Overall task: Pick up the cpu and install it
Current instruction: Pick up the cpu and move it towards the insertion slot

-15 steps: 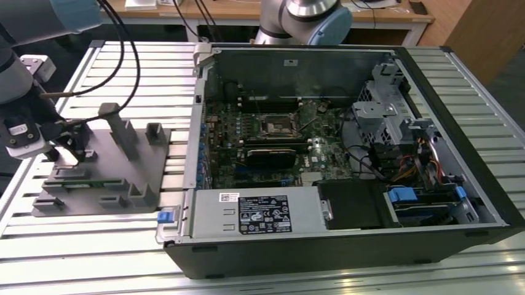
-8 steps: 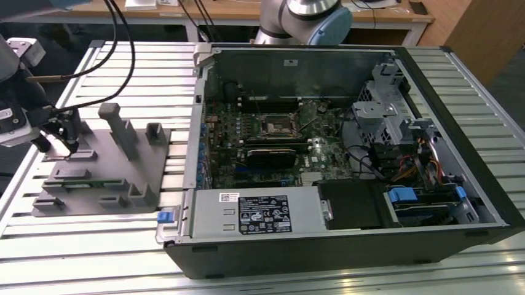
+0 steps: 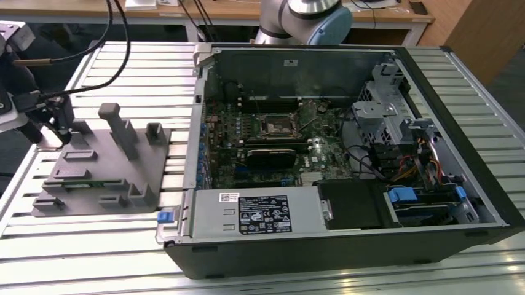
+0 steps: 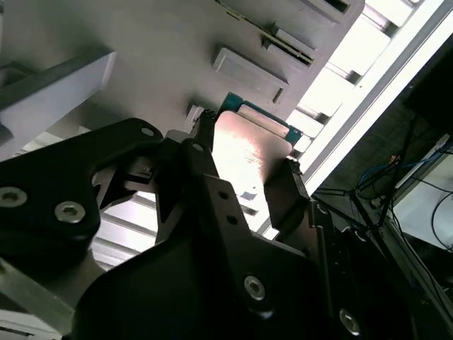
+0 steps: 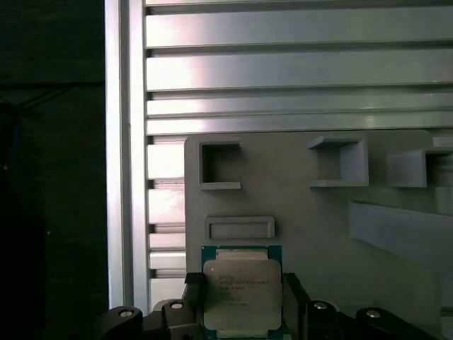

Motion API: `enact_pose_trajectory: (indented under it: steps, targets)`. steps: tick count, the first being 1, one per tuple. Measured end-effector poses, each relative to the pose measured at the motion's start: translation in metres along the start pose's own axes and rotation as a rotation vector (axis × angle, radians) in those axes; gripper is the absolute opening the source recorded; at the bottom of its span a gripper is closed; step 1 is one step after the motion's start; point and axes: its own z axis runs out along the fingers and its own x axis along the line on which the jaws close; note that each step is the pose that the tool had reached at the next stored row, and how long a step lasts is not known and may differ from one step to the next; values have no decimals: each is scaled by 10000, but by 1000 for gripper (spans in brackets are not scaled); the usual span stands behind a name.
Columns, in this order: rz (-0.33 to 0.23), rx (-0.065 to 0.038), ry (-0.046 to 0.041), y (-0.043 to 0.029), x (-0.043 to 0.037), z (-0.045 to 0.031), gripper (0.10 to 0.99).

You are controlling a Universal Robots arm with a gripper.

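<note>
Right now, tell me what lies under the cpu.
The grey fixture plate lies beneath the cpu; the cpu is held clear above it, not touching it.

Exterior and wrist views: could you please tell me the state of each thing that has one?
cpu: gripped by two opposite edges, silvery top showing.
gripper: shut on the cpu, over the grey fixture.
case: lying on its side, open, side panel off.
socket: empty, no chip in it.
</note>
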Motion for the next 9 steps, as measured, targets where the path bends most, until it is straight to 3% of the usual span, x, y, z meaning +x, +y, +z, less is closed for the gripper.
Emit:
enact_pose_trajectory:
  steps: [9]
  targets:
    - [-1, 0, -2, 8, 3, -214, 533]
